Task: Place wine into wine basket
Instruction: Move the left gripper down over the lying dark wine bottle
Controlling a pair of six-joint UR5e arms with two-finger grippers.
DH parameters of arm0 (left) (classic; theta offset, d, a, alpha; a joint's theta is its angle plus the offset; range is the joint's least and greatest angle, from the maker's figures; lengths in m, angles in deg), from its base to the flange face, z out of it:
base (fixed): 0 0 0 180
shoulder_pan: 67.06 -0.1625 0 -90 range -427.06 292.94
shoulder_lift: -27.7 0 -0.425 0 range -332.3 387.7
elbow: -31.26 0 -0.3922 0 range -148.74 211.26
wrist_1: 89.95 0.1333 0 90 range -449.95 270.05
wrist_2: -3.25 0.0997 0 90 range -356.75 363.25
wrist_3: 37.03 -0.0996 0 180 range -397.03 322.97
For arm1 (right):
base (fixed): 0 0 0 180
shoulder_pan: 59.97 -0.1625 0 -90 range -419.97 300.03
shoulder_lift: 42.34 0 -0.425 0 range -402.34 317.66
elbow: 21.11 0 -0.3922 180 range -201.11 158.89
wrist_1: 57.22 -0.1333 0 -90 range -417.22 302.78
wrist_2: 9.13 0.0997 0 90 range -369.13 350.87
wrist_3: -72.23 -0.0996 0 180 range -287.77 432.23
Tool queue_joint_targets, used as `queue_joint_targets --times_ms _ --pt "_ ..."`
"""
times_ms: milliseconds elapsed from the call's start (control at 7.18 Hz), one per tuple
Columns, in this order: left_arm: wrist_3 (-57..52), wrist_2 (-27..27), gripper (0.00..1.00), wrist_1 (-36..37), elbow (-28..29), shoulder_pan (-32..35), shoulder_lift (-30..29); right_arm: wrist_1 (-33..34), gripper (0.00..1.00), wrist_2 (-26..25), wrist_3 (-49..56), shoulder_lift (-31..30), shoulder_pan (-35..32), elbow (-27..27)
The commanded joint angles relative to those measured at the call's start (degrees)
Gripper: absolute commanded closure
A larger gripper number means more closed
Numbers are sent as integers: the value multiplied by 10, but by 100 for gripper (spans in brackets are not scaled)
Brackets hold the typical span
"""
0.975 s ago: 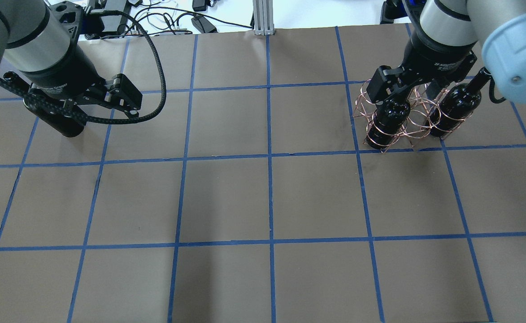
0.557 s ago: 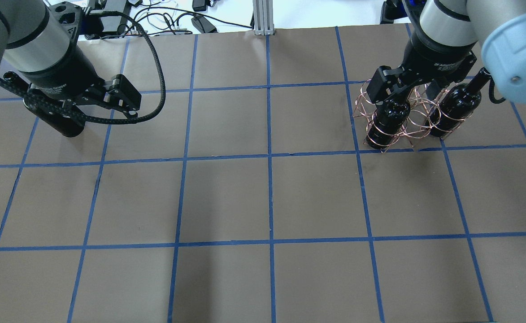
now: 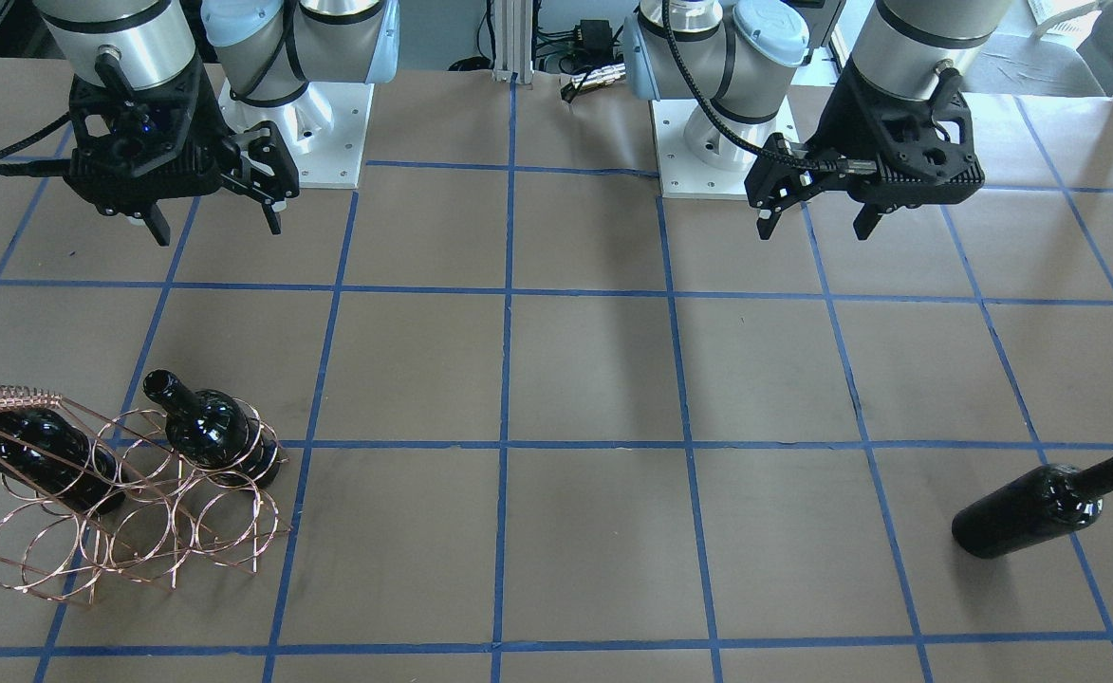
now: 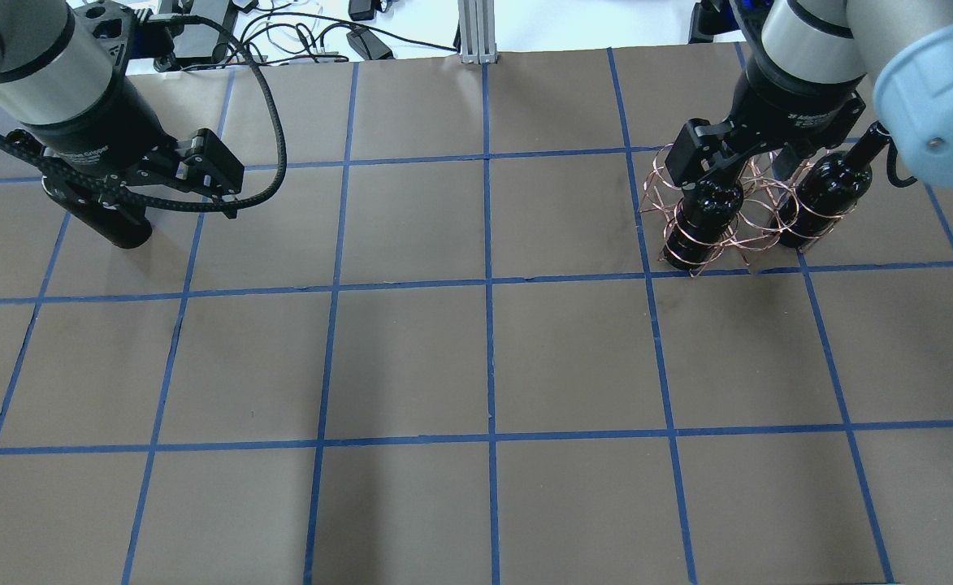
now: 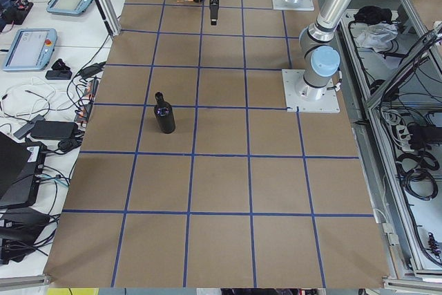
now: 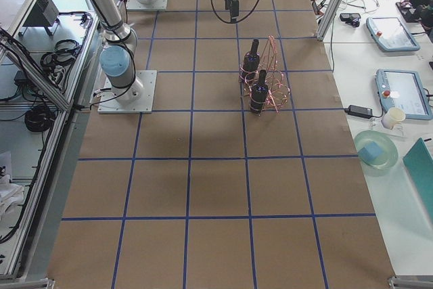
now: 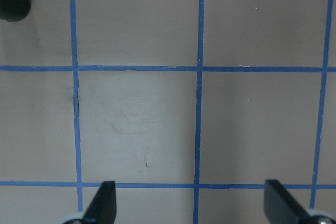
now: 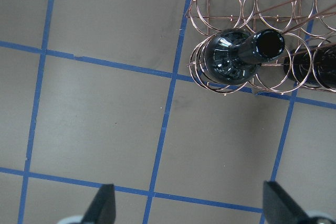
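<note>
Hovering with fingers spread wide and nothing between them, the left gripper (image 3: pixel 814 223) hangs above the surface (image 3: pixel 594 379), near the last wine (image 3: pixel 1040 507) but not yet over it. That wine stands upright at the left arm's end, far from the robot's base. Well apart, at the right end, the basket (image 3: pixel 153 517) carries one bottle (image 3: pixel 210 432) and a second bottle (image 3: pixel 39 451) under its handle (image 3: pixel 6 396). The right gripper (image 3: pixel 216 226), likewise released and empty, waits nearer the base. A glossy bottle standing upright may tip or slip when grasped. The handle and the seated bottles would crowd any approach to the free hoops. Cables (image 4: pixel 305 36) trail beyond the far edge.
</note>
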Motion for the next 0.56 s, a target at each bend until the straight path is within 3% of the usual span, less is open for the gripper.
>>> queue_joint_targets --times_ms 0,279,418 --pt "-2 -2 0 0 3 -2 -4 -1 0 -1 1 0 0 1" --pt "-3 0 0 16 4 -8 -6 -1 0 -1 1 0 0 1" --pt "-63 7 0 31 5 -36 -11 -1 0 -1 1 0 1 0"
